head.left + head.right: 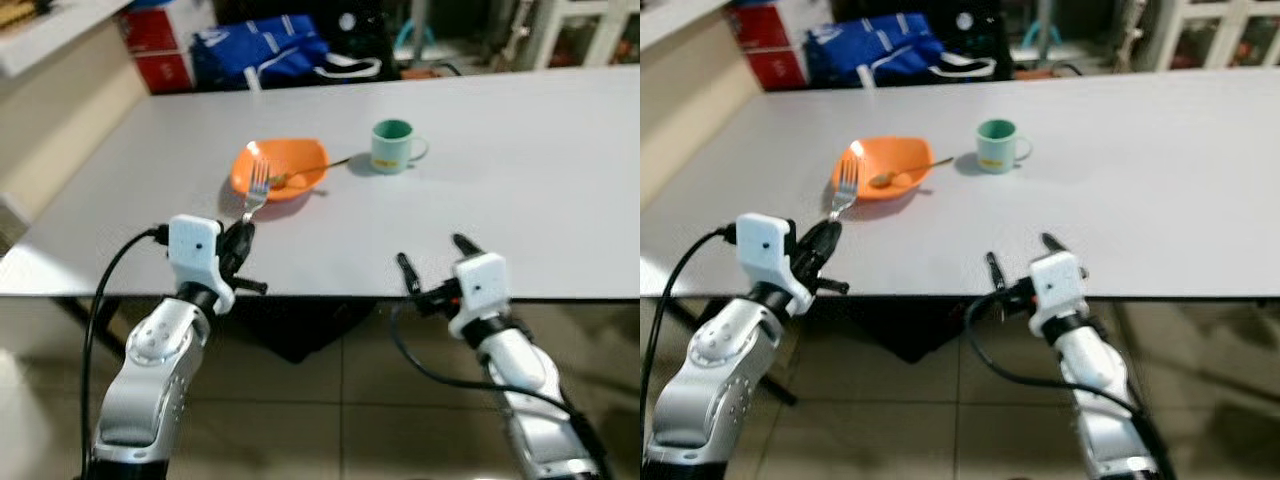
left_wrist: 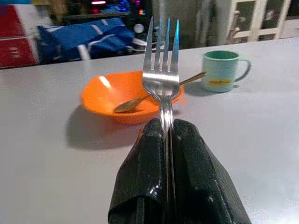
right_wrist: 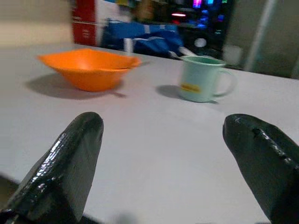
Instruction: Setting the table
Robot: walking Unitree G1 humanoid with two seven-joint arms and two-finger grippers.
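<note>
Left pincer (image 1: 240,238) clenched on a fork (image 1: 256,190), held by the handle with tines pointing away toward the orange bowl (image 1: 280,168). Positioned at the near edge of the white worktop (image 1: 500,200), fork raised above the surface and just short of the bowl. Spoon (image 2: 140,99) resting in the bowl, handle sticking out over the rim toward the green mug (image 1: 395,146), which stands just beside the bowl on the robot's right. Right pincer (image 1: 436,268) released, fingers spread wide, empty, hovering at the worktop's near edge, well apart from the dishes.

Probably the placing step: fork to be laid down beside the bowl.

Risks from here:
- Thin handle pinched between smooth black pads (image 2: 196,168); could twist or slip if lowered at an angle, dropping with a clatter or over the near edge onto the floor.
- Tines aimed straight at the bowl; pushing too far forward could nudge the light bowl, tip the spoon out, or shove it toward the mug.
- Letting go too high could let the fork bounce and end up crooked or under the bowl's rim.
- Setting down too close to the edge could leave the handle overhanging.
</note>
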